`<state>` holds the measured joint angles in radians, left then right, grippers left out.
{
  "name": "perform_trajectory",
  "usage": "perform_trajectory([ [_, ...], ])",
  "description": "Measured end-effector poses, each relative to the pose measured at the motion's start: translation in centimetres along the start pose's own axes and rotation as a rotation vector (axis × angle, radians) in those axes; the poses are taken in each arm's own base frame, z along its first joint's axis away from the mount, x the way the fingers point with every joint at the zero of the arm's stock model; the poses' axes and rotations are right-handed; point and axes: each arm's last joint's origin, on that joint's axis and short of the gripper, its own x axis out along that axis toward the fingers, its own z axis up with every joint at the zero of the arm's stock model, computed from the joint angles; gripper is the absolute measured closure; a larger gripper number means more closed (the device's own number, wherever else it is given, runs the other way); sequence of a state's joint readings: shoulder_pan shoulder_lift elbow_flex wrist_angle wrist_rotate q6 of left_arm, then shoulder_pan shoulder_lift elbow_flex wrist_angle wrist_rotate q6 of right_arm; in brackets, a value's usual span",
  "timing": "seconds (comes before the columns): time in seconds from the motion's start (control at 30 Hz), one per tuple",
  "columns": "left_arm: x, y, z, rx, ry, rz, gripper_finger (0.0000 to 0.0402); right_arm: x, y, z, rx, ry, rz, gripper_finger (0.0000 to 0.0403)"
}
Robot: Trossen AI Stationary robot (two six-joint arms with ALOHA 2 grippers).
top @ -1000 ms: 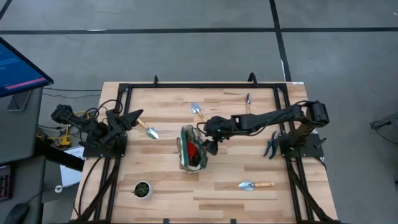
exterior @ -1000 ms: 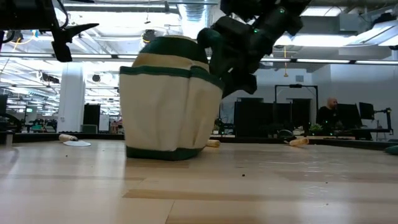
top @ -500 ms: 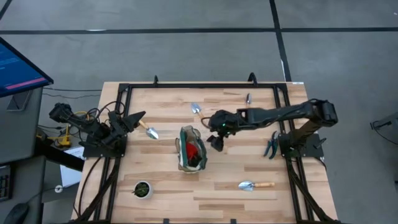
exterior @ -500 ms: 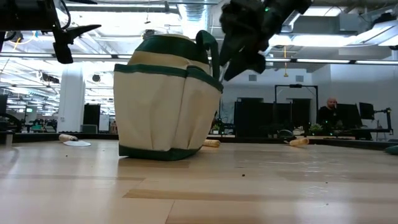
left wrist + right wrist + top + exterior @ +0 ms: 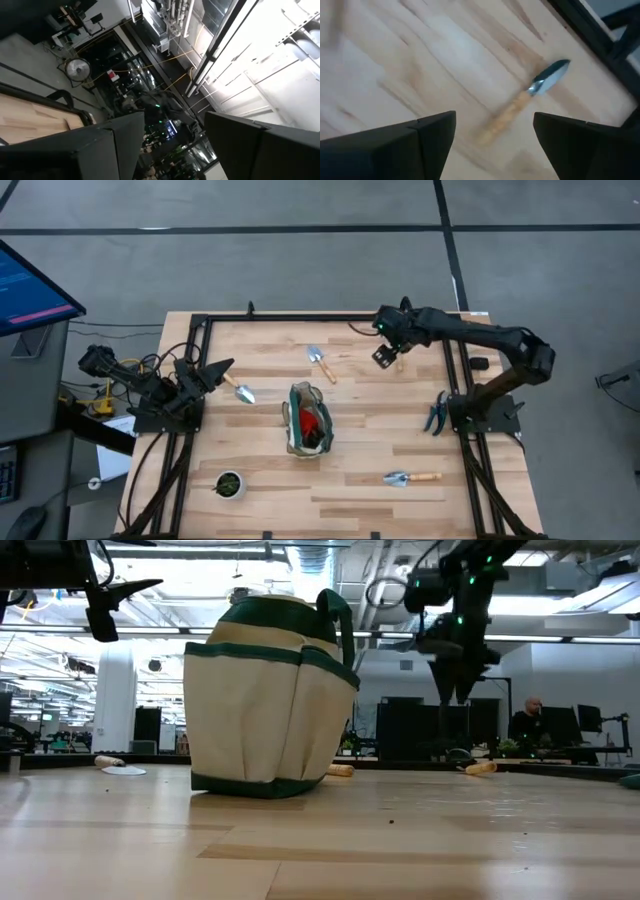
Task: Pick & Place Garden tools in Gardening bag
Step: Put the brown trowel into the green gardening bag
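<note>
- Spanning most of the high view, the wooden table [image 5: 360,480] carries everything, with a black frame along its edges.
- Reaching from the table's right side toward the far edge, the right arm holds the right gripper [image 5: 385,355] above a small narrow trowel [image 5: 398,340]; its fingers [image 5: 390,150] are spread apart with nothing between them, and the wrist view looks down on that tool [image 5: 530,97] lying flat on the wood.
- Resting at the table's left edge, the left gripper [image 5: 218,367] points toward the middle, fingers parted and empty.
- Standing upright near the table's centre, the gardening bag [image 5: 309,420] shows a red item [image 5: 313,423] inside.
- Lying outside the bag are a trowel [image 5: 240,389] just beside the left gripper, a trowel [image 5: 319,361] beyond the bag, a trowel [image 5: 408,477] near the front right, and a dark pair of shears [image 5: 438,412] by the right arm's base.
- Sitting at the front left, a small round pot [image 5: 229,484] holds something green.
</note>
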<state>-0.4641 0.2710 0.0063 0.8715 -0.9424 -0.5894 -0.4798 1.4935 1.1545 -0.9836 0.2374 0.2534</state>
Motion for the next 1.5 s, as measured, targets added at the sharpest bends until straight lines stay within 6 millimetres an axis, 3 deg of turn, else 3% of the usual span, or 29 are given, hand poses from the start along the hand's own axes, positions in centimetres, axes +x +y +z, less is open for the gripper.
perform_trajectory([
  [0.23,0.0,0.0,0.0,-0.004,-0.005,0.002,0.0202,1.4,-2.0,0.1,-0.459,0.056,-0.015,0.0143],
  [0.43,0.0,0.0,0.1,0.001,-0.01,0.008,0.0202,1.7,-3.3,-0.2,-0.538,0.119,-0.015,0.0143],
  [0.67,0.0,0.0,0.1,0.004,-0.009,0.008,0.0202,2.1,-5.6,-0.1,-0.413,0.141,-0.024,0.0143],
  [0.87,0.0,0.0,0.1,0.002,-0.01,0.007,0.0202,2.6,-8.5,0.0,0.129,0.123,-0.008,0.0143],
  [1.03,0.0,0.0,0.1,0.001,-0.01,0.007,0.0202,2.9,-10.1,0.4,0.361,0.076,-0.033,0.0143],
  [1.17,0.0,0.0,0.1,0.001,-0.012,0.01,0.0202,4.0,-10.5,1.1,0.438,0.051,-0.039,0.0143],
  [1.5,0.0,0.0,0.1,0.0,-0.026,0.028,0.0202,10.0,-9.0,1.5,0.422,0.246,-0.049,0.0143],
])
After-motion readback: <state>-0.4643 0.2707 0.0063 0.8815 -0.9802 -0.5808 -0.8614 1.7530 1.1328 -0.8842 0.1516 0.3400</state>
